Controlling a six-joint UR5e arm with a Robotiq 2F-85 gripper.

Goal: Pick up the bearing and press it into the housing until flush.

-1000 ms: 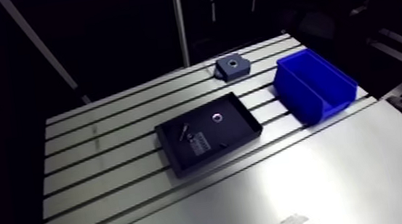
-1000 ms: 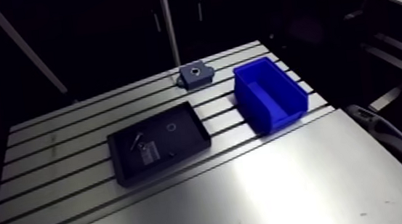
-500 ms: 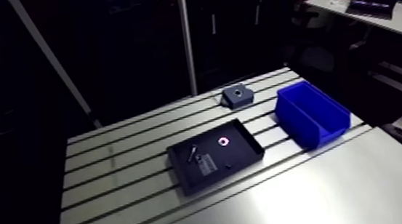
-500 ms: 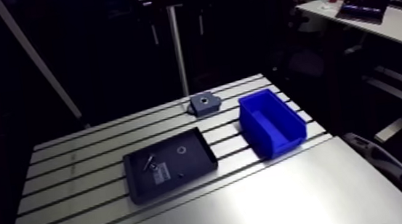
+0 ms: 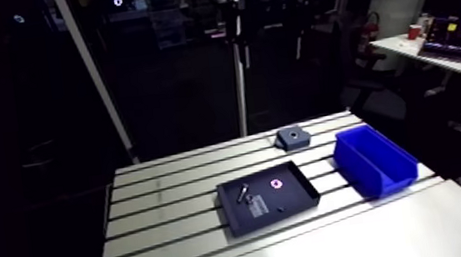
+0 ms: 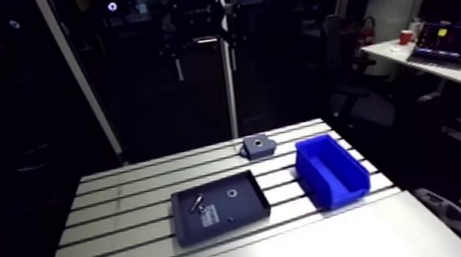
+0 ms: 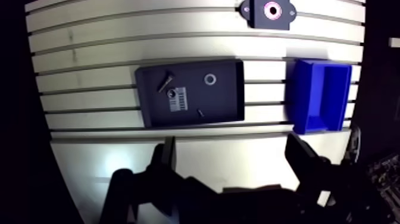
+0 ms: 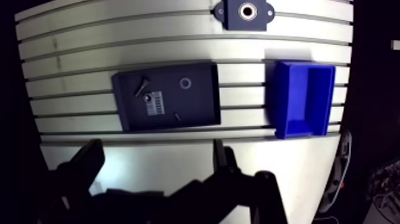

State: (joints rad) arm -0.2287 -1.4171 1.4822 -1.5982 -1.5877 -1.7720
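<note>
1. In the wrist view the gripper [image 7: 235,159] is hanging above the smooth near part of the table [image 7: 89,44]. Its two dark fingers [image 7: 167,156] are standing wide apart with nothing between them.
2. Ahead of the fingers, a black tray [image 7: 229,104] is lying flat across the table's slots. In the arm view it is sitting just right of the frame's centre.
3. The bearing [image 7: 210,78], a small ring, is lying in the tray's far half. It is resting apart from a screw [image 7: 165,79], a small pale striped piece [image 7: 177,98] and a tiny dark bit [image 7: 200,112] that are sharing the tray.
4. Beside the tray, a blue bin [image 7: 297,95] is standing, toward the right of the arm view's frame.
5. Farthest off, the housing [image 7: 262,13] is sitting near the table's far edge with its round bore facing up, well apart from the bearing.
</note>
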